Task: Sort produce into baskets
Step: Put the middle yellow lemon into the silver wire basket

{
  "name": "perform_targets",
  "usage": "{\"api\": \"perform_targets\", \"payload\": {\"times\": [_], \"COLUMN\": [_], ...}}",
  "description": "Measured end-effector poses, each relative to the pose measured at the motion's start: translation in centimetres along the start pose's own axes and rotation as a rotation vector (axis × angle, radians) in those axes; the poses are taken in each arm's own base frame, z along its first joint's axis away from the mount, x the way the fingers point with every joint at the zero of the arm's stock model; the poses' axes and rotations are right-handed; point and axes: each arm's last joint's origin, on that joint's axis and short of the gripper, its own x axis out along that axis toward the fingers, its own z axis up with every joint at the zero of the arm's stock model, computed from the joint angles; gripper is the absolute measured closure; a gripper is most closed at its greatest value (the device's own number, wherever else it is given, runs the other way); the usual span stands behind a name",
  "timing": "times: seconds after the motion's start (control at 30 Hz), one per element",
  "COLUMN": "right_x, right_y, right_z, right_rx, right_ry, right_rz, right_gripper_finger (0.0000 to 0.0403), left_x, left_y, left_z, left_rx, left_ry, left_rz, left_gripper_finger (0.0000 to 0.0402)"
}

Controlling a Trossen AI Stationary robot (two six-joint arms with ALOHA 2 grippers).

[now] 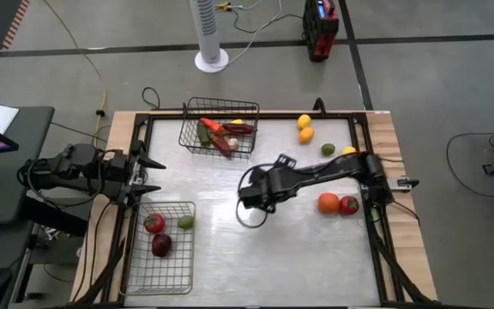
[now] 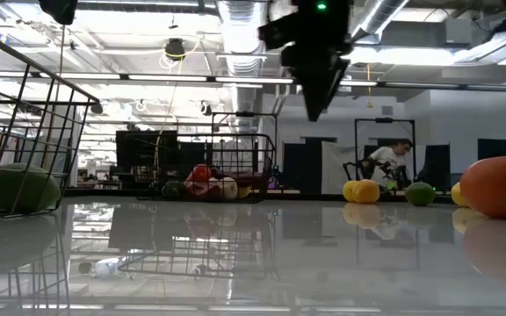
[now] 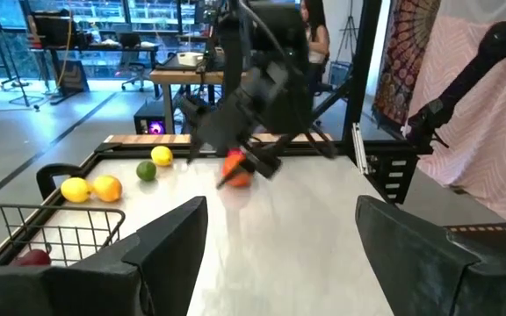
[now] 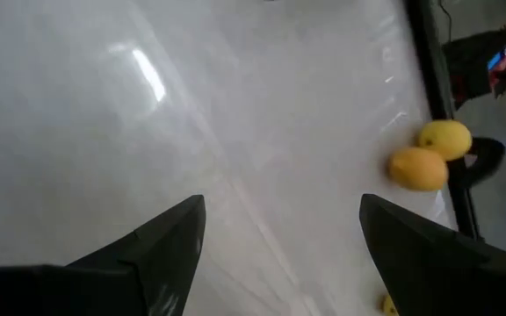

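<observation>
My right gripper (image 1: 249,204) hangs open and empty over the middle of the table, fingers pointing down; its wrist view (image 4: 284,215) shows only bare tabletop between the fingers. My left gripper (image 1: 154,176) waits open and empty at the table's left edge. The far basket (image 1: 219,127) holds several vegetables. The near left basket (image 1: 161,247) holds a tomato (image 1: 153,223), a lime (image 1: 185,221) and a dark red fruit (image 1: 161,245). Lying loose on the table are a lemon (image 1: 304,121), an orange (image 1: 306,135), a lime (image 1: 328,149), a yellow fruit (image 1: 348,151), another orange (image 1: 328,203) and a tomato (image 1: 348,205).
A black frame (image 1: 363,129) runs along the table's edges. A person (image 2: 385,162) shows in the room far behind the table. The white tabletop between the two baskets and my right gripper is bare (image 1: 204,189).
</observation>
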Motion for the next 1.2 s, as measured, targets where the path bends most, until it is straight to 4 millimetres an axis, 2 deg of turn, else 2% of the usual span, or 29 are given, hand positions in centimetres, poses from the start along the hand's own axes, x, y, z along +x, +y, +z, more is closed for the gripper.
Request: {"api": "perform_targets", "payload": {"times": [0.13, 0.23, 0.53, 0.7, 0.8, 0.93, 1.07, 1.2], "right_x": [0.0, 0.9, 4.8, 7.5, 9.1, 10.2, 10.7, 11.0], "right_y": [-2.6, -3.6, -5.0, -6.9, -8.6, -11.2, -13.7, -15.5], "right_z": [-2.1, -3.8, -7.8, -9.5, -10.3, -10.9, -11.2, -11.2], "right_rx": [0.126, 0.202, 0.281, 0.299, 0.310, 0.319, 0.368, 0.433], "right_ry": [-0.056, -0.086, -0.090, -0.114, -0.137, -0.134, -0.106, -0.105], "right_rz": [0.032, 0.057, 0.056, 0.091, 0.087, 0.060, 0.077, 0.079], "right_gripper_finger": [0.0074, 0.0074, 0.0074, 0.0074, 0.0074, 0.0074, 0.0074, 0.0074], "left_x": [0.1, 0.5, 2.9, 4.9, 6.5, 8.7, 10.5, 11.4], "left_y": [0.1, 0.3, 0.6, 0.8, 0.9, 0.9, 0.9, 0.9], "left_z": [0.0, -0.3, -1.0, -1.4, -1.6, -1.8, -1.9, -2.0], "left_rx": [0.000, 0.003, -0.017, -0.017, 0.004, 0.048, 0.091, 0.135], "left_ry": [-0.001, -0.024, -0.047, 0.028, 0.066, 0.084, 0.083, 0.079], "left_rz": [0.043, 0.085, 0.207, 0.289, 0.324, 0.348, 0.347, 0.351], "left_gripper_finger": [0.0123, 0.0123, 0.0123, 0.0123, 0.0123, 0.0123, 0.0123, 0.0123]}}
